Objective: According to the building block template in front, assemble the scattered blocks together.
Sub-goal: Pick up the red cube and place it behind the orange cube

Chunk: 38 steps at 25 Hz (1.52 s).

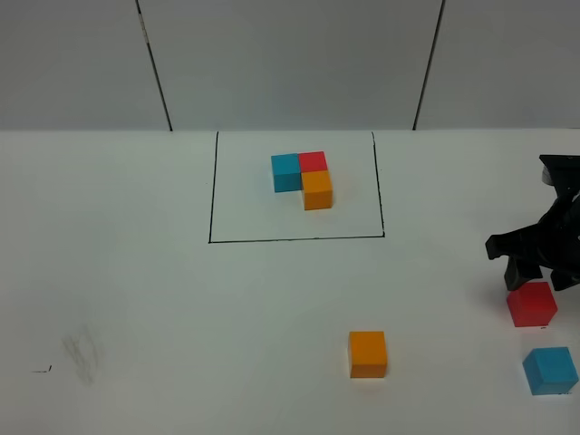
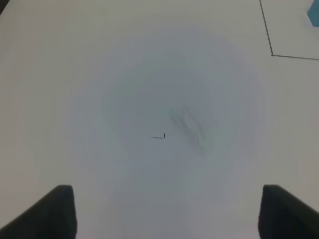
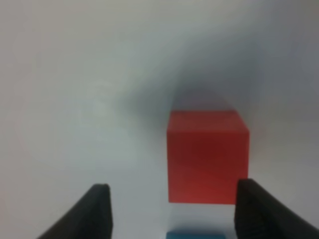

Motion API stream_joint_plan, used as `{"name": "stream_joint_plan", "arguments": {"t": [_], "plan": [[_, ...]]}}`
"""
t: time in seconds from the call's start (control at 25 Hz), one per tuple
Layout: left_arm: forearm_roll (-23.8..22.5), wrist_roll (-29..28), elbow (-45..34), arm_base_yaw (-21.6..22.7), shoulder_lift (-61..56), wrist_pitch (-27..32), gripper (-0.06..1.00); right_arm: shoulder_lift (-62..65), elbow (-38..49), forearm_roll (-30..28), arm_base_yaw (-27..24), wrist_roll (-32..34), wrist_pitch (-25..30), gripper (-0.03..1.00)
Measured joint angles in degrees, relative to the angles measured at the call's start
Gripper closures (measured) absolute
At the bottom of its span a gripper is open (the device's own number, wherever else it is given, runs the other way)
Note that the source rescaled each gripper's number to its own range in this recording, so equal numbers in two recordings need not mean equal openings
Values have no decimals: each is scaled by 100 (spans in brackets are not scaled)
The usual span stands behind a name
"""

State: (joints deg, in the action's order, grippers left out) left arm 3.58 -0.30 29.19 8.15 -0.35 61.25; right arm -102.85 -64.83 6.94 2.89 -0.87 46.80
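As each loose cube is probably light, rigid and matte, grip it by two opposite flat faces. Nearest on the surface [image 1: 181, 299]: light blue cube [image 1: 550, 370], orange cube [image 1: 368, 353]. Beyond: red cube [image 1: 532, 304], just before the right jaws, which are released and empty. Left jaws stand wide, empty. Farthest: framed template [image 1: 304, 177].

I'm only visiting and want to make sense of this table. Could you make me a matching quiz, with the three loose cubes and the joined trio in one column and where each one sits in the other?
Things:
1. loose orange cube
2. loose red cube
3. loose blue cube
4. joined trio

Places:
A. inside the black drawn rectangle
B. just at the tips of the right gripper
C. closest to the lower right corner of the overhead view
D. alone, in front of the rectangle

Pairs: 1-D, 2-B, 3-C, 4-A
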Motion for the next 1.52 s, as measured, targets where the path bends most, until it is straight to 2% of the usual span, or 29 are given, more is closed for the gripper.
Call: {"name": "stream_joint_plan", "arguments": {"t": [1.04, 1.52], "plan": [[0, 0, 0, 0, 0, 0, 30, -499, -1, -154, 0, 87, -214, 80], [0, 0, 0, 0, 0, 0, 30, -664, -8, -534, -2, 234, -253, 79]]}}
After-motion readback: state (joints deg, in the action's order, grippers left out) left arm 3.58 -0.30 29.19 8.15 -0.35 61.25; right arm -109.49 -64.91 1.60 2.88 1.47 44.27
